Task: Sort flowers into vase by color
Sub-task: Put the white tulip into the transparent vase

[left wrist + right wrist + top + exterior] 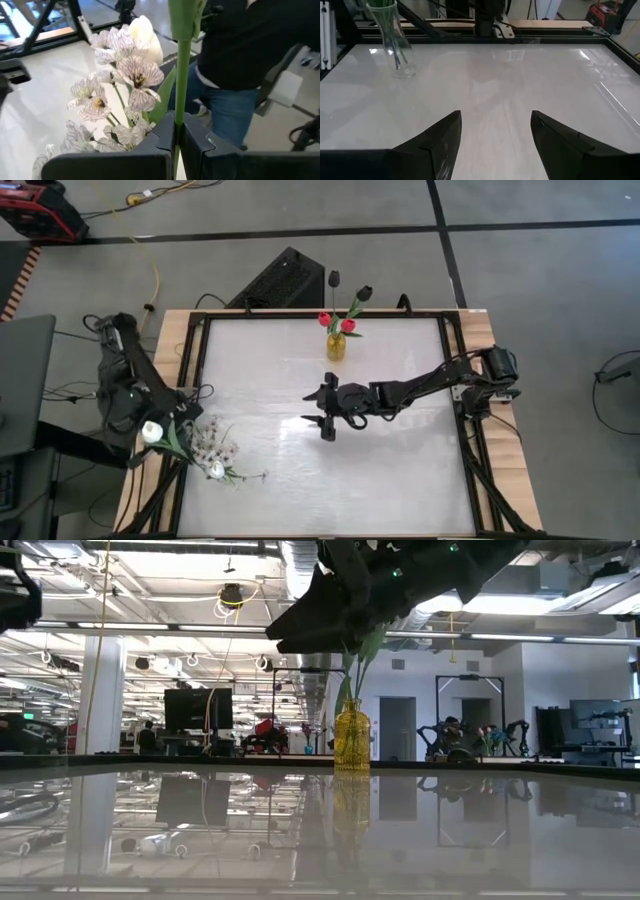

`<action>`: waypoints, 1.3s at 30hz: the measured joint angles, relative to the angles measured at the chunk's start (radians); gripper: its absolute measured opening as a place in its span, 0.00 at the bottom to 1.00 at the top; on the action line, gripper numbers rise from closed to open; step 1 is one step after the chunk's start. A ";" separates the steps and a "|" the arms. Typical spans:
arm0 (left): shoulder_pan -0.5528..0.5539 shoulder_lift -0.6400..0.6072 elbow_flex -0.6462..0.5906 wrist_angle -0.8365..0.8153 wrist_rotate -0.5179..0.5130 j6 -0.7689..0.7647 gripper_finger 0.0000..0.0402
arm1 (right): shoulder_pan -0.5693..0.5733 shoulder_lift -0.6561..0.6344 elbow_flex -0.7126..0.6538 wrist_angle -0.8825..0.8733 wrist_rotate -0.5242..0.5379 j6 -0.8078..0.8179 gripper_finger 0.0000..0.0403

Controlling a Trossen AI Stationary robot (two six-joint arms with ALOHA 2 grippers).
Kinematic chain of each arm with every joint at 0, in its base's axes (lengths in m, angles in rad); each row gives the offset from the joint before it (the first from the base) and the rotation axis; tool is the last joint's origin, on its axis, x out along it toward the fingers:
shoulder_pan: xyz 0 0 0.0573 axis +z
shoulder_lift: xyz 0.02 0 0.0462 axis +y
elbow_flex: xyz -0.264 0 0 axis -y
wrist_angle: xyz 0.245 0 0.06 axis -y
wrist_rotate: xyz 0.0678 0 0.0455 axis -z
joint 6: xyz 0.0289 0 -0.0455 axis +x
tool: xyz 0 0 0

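Note:
The yellow vase (336, 346) (352, 735) (390, 40) stands near the table's far edge, holding red tulips (348, 326) and black tulips (364, 293) on green stems. A spray of tiny white blossoms (212, 446) (120, 75) and a white tulip (217, 470) (147, 35) stand in a clear glass vase at the table's near-left corner. My left gripper (158, 427) (177, 137) is at the left edge, shut on a green stem, with a white bud (150, 431) beside it. My right gripper (325, 420) (495, 135) hovers open over mid-table, clear of the vase. My left gripper pinches a green flower stem (177, 125) between its two fingers (160, 142). The stem runs on past the fingertips, widens into green leaf (184, 17) and leaves the wrist picture. Which end of the flower it holds, and whether the flower is lifted clear, does not show.
A person in a dark top and blue jeans (225, 100) stands beyond the table by the left arm. The wooden table frame (300, 312) rims the glossy white top. A black box (280, 280) sits on the floor past the far edge. Bare tabletop (380, 470) lies under and nearer than the right gripper.

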 joint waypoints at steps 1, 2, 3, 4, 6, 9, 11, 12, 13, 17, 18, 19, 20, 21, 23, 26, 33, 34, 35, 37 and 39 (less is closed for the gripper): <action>-0.015 0.006 0.000 -0.001 -0.027 -0.003 0.00 | 0.000 0.000 0.000 0.000 0.000 0.000 0.66; -0.029 0.013 0.000 -0.001 -0.054 -0.003 0.00 | 0.000 0.000 0.000 0.000 0.000 -0.001 0.66; -0.041 0.018 0.000 -0.001 -0.076 -0.003 0.00 | 0.000 0.000 0.000 0.004 -0.001 -0.002 0.66; -0.052 0.024 0.000 -0.002 -0.090 -0.006 0.00 | 0.000 0.000 0.000 0.013 -0.001 -0.005 0.66; -0.070 0.037 0.000 -0.005 -0.108 -0.022 0.00 | 0.000 0.000 0.000 0.030 -0.001 -0.005 0.66; -0.093 0.055 0.000 -0.016 -0.127 -0.057 0.00 | 0.000 0.000 0.000 0.051 -0.002 -0.006 0.66; -0.106 0.065 0.000 -0.024 -0.146 -0.076 0.00 | 0.000 0.000 0.000 0.064 -0.002 -0.008 0.66; -0.112 0.071 0.000 -0.022 -0.154 -0.079 0.00 | 0.000 0.000 0.000 0.066 -0.002 -0.008 0.66; -0.118 0.079 0.000 -0.020 -0.161 -0.079 0.00 | 0.000 0.000 0.000 0.067 -0.002 -0.008 0.66; -0.132 0.107 0.000 -0.018 -0.189 -0.076 0.00 | 0.002 0.000 0.000 0.068 -0.002 -0.007 0.66; -0.134 0.114 0.000 -0.021 -0.195 -0.081 0.00 | 0.003 0.000 0.000 0.069 -0.002 -0.002 0.66; -0.135 0.122 0.000 -0.021 -0.195 -0.084 0.00 | 0.004 0.000 0.000 0.069 -0.002 0.000 0.66; -0.134 0.128 0.000 -0.021 -0.194 -0.091 0.00 | 0.005 0.000 0.000 0.072 -0.003 0.001 0.66; -0.134 0.133 0.000 -0.021 -0.194 -0.101 0.00 | 0.008 0.000 0.000 0.079 -0.003 0.001 0.66; -0.134 0.139 0.000 -0.022 -0.194 -0.130 0.00 | 0.013 0.000 0.000 0.099 -0.003 0.001 0.66; -0.134 0.141 0.000 -0.022 -0.193 -0.167 0.00 | 0.015 0.000 0.000 0.121 -0.003 -0.002 0.66; -0.134 0.141 0.000 -0.020 -0.203 -0.218 0.02 | 0.015 0.000 0.034 0.106 -0.003 -0.007 0.66; -0.134 0.141 0.000 -0.020 -0.212 -0.223 0.03 | 0.015 0.000 0.035 0.105 -0.003 -0.010 0.66; -0.134 0.141 0.000 -0.020 -0.218 -0.230 0.04 | 0.016 0.000 0.036 0.101 -0.004 -0.014 0.66; -0.134 0.141 0.000 -0.020 -0.220 -0.242 0.08 | 0.016 0.000 0.040 0.099 -0.004 -0.019 0.66; -0.134 0.141 0.000 -0.020 -0.221 -0.259 0.12 | 0.015 0.000 0.041 0.101 -0.007 -0.020 0.66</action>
